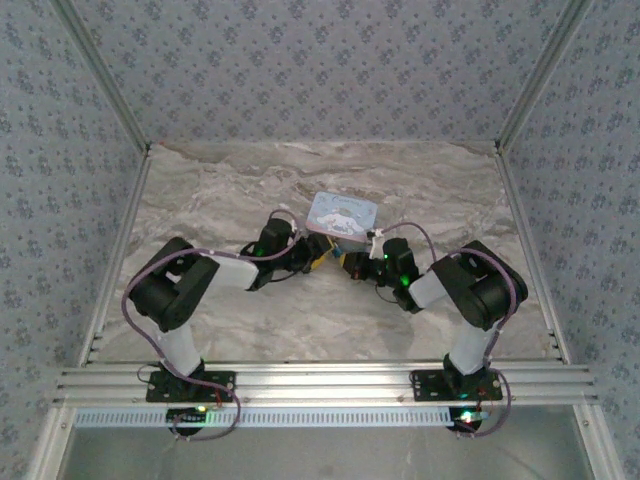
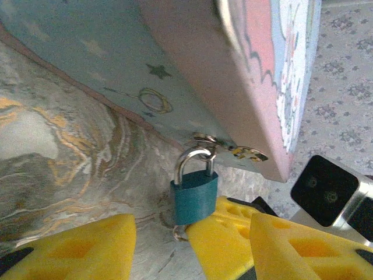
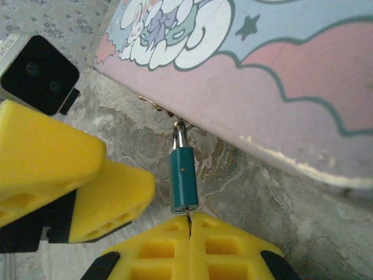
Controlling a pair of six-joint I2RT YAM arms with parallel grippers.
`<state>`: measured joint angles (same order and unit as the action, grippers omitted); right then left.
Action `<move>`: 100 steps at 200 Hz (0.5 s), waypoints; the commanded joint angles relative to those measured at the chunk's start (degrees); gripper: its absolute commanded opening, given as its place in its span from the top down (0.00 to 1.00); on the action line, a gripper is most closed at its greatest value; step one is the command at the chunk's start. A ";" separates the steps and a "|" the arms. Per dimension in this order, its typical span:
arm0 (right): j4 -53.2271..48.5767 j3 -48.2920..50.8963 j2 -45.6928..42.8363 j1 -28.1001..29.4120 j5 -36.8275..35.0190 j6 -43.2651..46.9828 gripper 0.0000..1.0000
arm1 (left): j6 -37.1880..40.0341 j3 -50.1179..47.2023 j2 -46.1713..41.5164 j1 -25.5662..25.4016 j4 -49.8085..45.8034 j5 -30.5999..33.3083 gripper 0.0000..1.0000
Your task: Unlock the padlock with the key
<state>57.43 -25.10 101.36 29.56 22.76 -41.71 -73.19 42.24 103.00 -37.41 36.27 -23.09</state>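
Teal padlock (image 3: 182, 178) hangs shut from tin (image 3: 262, 87) hasp (image 2: 204, 140). My right claw (image 3: 189, 224) is clamped on key (image 3: 189, 217), tip at keyhole underneath. Left claw (image 2: 192, 233) apart beside lock, gripping nothing. Step: insertion. Next: left steadies body, right lets go of key.

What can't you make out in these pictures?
Key: right wrist view, nearly all hidden inside the shut right gripper.
Padlock keyhole: underside turned away or covered in both wrist views.
Padlock in the top view: too small to make out.
Tin: cut off by frame edges in both wrist views.
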 commanded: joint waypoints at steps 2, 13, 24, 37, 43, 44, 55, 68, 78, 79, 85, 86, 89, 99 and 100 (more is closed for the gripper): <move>0.70 -2.05 0.26 0.05 2.18 -4.32 1.00 | -1.58 1.04 1.67 -0.69 4.16 0.40 0.48; 0.43 -2.33 0.25 -0.02 2.45 -5.06 1.00 | -1.70 1.33 2.22 -0.88 4.25 0.42 0.48; 0.43 -2.58 0.32 -0.03 2.77 -5.77 1.00 | -1.78 1.71 2.84 -1.08 4.33 0.43 0.48; 0.38 -2.86 0.33 -0.12 3.14 -6.66 1.00 | -1.96 2.06 3.40 -1.19 4.62 0.44 0.49; 0.28 -2.94 0.33 -0.11 3.30 -6.95 1.00 | -2.12 2.21 3.65 -1.33 4.84 0.42 0.49; 0.25 -2.94 0.33 -0.11 3.32 -7.01 1.00 | -2.13 2.22 3.72 -1.30 4.89 0.42 0.50; 0.38 -3.19 0.42 -0.21 3.62 -7.69 1.00 | -2.39 2.31 4.20 -1.48 5.27 0.50 0.51; 0.30 -3.35 0.44 -0.21 3.91 -8.19 1.00 | -2.61 2.34 4.56 -1.47 5.82 0.84 0.53; 0.17 -3.54 0.51 -0.21 4.12 -8.48 1.00 | -2.66 2.39 4.72 -1.58 5.99 1.20 0.54; 0.16 -3.54 0.55 -0.21 4.17 -8.52 1.00 | -2.66 2.40 4.74 -1.60 6.00 1.20 0.55; 0.06 -3.63 0.63 -0.21 4.24 -8.64 1.00 | -2.66 2.39 4.80 -1.57 6.00 1.45 0.56; 0.05 -3.64 0.61 -0.21 4.23 -8.73 1.00 | -2.66 2.40 4.82 -1.60 6.00 1.50 0.56; 0.05 -3.62 0.66 -0.21 4.34 -8.77 1.00 | -2.66 2.41 4.82 -1.59 6.00 1.66 0.56; 0.05 -3.68 0.75 -0.21 4.47 -8.96 1.00 | -2.74 2.46 4.93 -1.61 6.13 1.99 0.58; 0.05 -3.70 0.76 -0.21 4.47 -8.93 1.00 | -2.74 2.48 4.93 -1.61 6.16 2.04 0.58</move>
<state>56.34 -27.16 101.47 29.50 25.67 -49.01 -75.70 43.27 107.18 -38.65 39.88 -22.46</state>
